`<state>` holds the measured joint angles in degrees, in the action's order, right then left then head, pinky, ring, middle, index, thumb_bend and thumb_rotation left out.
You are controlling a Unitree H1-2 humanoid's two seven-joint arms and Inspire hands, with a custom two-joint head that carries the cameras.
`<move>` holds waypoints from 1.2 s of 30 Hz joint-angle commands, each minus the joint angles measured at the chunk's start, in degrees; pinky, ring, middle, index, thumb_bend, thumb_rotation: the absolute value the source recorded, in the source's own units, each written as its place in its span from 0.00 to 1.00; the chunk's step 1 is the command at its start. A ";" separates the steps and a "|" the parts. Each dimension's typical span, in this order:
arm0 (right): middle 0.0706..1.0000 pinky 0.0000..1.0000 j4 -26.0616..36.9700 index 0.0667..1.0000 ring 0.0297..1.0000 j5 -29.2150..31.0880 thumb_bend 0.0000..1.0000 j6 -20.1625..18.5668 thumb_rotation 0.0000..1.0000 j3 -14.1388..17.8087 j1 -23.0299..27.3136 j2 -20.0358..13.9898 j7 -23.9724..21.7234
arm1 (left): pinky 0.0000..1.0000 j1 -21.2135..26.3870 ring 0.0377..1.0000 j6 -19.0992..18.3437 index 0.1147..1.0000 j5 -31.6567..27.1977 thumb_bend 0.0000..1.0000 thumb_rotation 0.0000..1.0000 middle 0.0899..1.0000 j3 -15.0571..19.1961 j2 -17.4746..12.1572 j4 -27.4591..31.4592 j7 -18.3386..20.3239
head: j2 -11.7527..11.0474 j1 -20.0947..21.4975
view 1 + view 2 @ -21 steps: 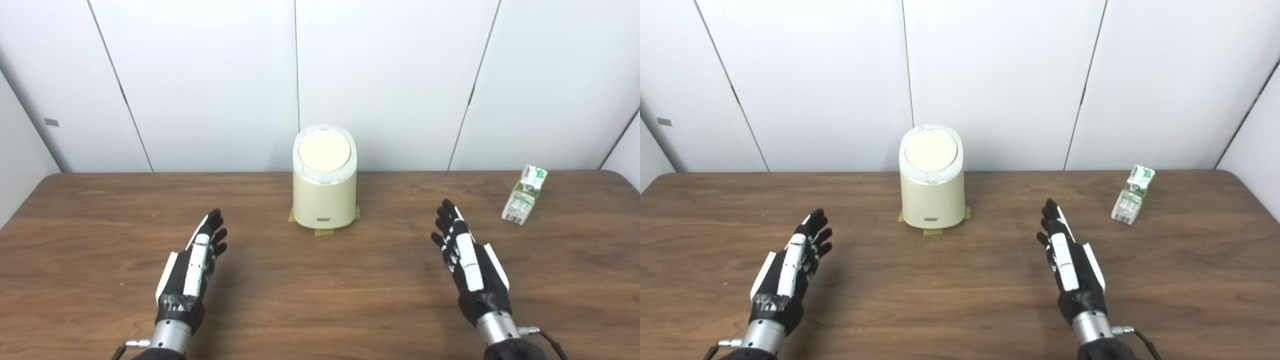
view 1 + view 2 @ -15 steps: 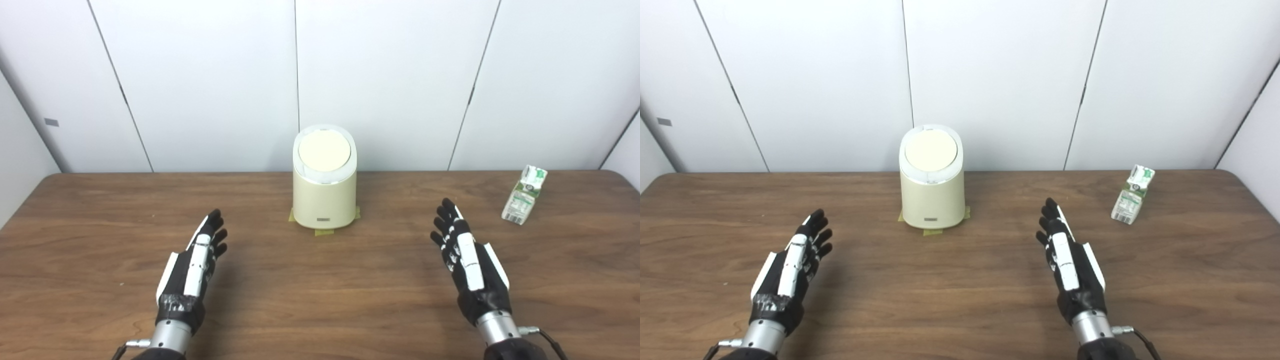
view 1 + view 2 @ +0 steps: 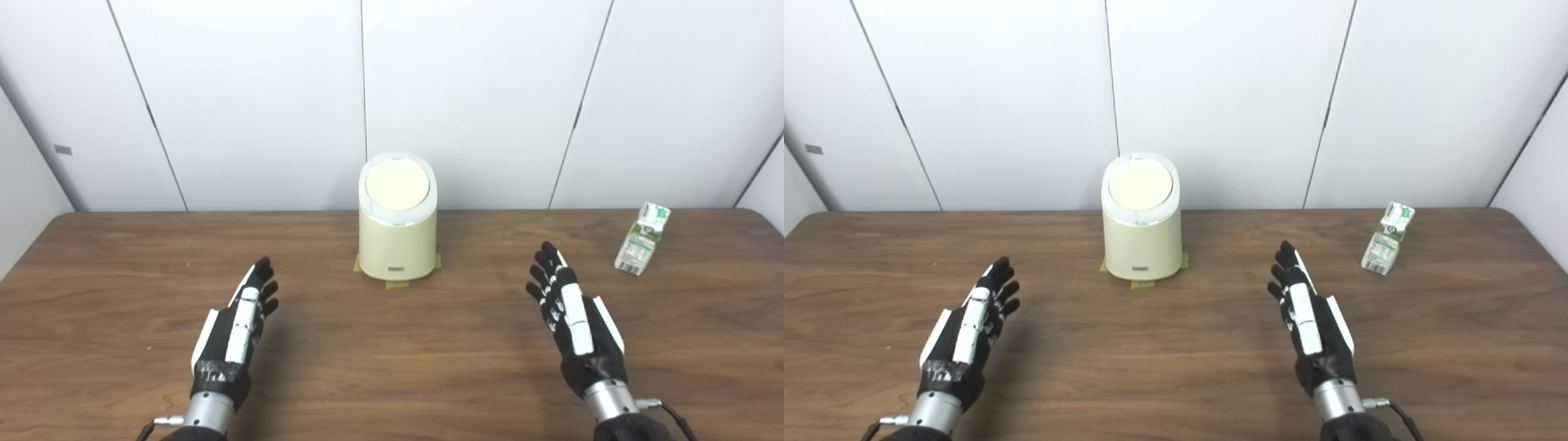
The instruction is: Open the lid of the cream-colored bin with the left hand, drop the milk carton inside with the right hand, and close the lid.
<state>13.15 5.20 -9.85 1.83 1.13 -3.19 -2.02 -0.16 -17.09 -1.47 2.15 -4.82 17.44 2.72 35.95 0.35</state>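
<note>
At table centre, far side, the cream bin (image 3: 397, 236) sat lid (image 3: 397, 184) down; milk carton (image 3: 642, 247) far right. Left hand (image 3: 236, 324) and right hand (image 3: 574, 318) both spread, empty. Risk: light carton could topple when grabbed.

1 cream-colored bin (image 3: 397, 236), 1 milk carton (image 3: 642, 239), 1 table (image 3: 392, 361), 2 robot hands: left (image 3: 236, 331), right (image 3: 576, 327).

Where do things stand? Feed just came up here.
Left hand open, right hand open, both empty over the table. Bin lid closed. Milk carton upright, far right, untouched. Nothing in the way.
</note>
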 commanded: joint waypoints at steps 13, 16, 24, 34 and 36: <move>0.99 0.94 -0.85 0.98 0.98 1.66 0.65 3.32 0.97 1.44 1.54 -1.19 -1.24 | 0.84 22.15 0.87 -9.82 0.93 16.36 0.77 0.42 0.88 -1.53 -1.21 0.55 2.11 | -0.71 -0.83; 0.99 0.94 -1.22 0.98 0.97 1.13 0.65 3.65 0.98 1.35 1.35 -1.25 -1.19 | 0.85 27.66 0.88 -9.83 0.95 20.83 0.80 0.39 0.90 -1.19 -0.95 -2.35 6.03 | -0.79 -0.91; 0.97 0.92 -2.11 0.98 0.96 0.18 0.66 4.17 0.98 1.05 1.57 -1.07 -0.92 | 0.80 40.42 0.90 -9.67 0.95 24.72 0.85 0.19 0.94 -3.68 -1.68 -13.64 7.10 | -0.99 -1.16; 0.96 0.88 -2.02 0.97 0.94 -1.49 0.66 3.87 0.97 0.51 1.83 -0.01 0.06 | 0.72 51.43 0.90 -3.66 0.98 31.06 0.91 0.10 0.95 -14.89 -4.62 -34.73 3.21 | -0.90 -1.12; 0.95 0.87 -2.00 0.96 0.94 -1.88 0.66 3.83 0.96 0.44 1.92 0.32 0.38 | 0.74 52.72 0.91 -1.65 0.99 32.15 0.90 0.09 0.96 -16.25 -4.71 -38.09 1.55 | -0.85 -0.98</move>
<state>9.73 3.61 -8.41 2.32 1.17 -3.14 -2.04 47.83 -21.68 29.26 -13.91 -8.85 -20.62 6.95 35.07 -0.62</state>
